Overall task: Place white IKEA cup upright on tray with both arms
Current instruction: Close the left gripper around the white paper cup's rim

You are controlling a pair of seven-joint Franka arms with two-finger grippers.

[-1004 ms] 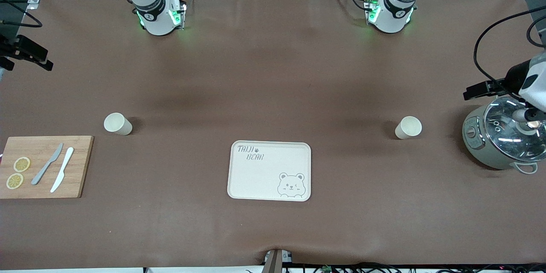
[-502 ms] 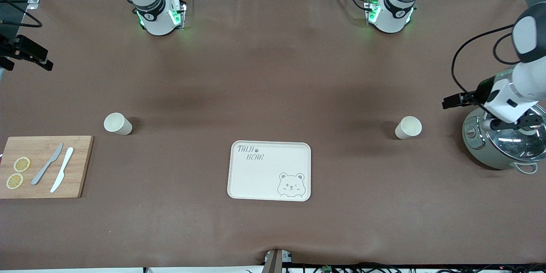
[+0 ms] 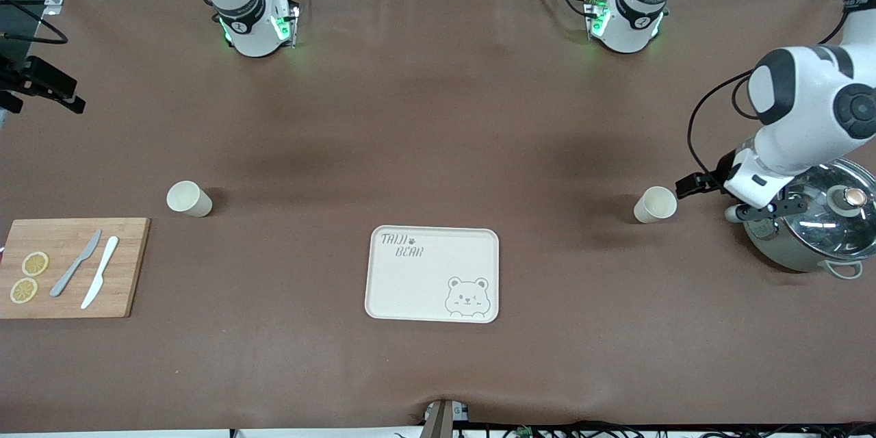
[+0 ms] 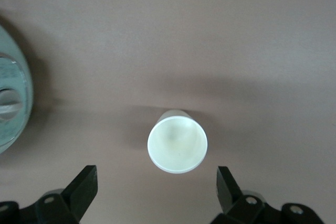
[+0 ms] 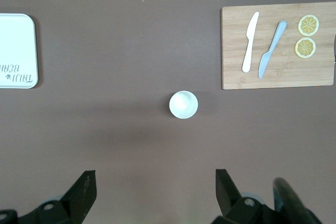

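1. Front view: two white cups stand upright on the brown table (image 3: pixel 438 116), mouths open to the camera, each a plain cream-white tapered tumbler with no handle. One cup (image 3: pixel 655 204) stands toward the left arm's end, beside a grey-green cooker (image 3: pixel 807 233) with a glass lid. The other cup (image 3: pixel 188 198) stands toward the right arm's end, just farther from the camera than a wooden cutting board (image 3: pixel 123 267).
2. Front view: the tray (image 3: pixel 432 274) lies between the two cups and nearer to the camera than both. It is cream, rectangular with rounded corners, with two short lines of lettering and a grey bear drawing, and nothing on it.
3. Front view: the board carries two lemon slices (image 3: pixel 29 276), one grey knife (image 3: pixel 76 263) and one white knife (image 3: pixel 100 281).
4. Front view: the left gripper (image 3: pixel 712 191) hangs over the table between the cup and the cooker. The right arm waits; its base (image 3: pixel 253 20) shows, its gripper partly cut off at the left edge of this view.
5. Left wrist view: the left gripper (image 4: pixel 157 192) hangs with its fingers (image 4: pixel 84 187) spread wide, the cup (image 4: pixel 177 144) seen mouth-on between them but apart from both. The cooker's edge (image 4: pixel 13 108) shows beside it.
6. Right wrist view: the right gripper (image 5: pixel 155 195) hangs high with fingers (image 5: pixel 84 190) spread, over the other cup (image 5: pixel 183 104), which is well apart from it. The board (image 5: pixel 278 77) with its knives and slices, and one end of the tray (image 5: pixel 18 51), also show.
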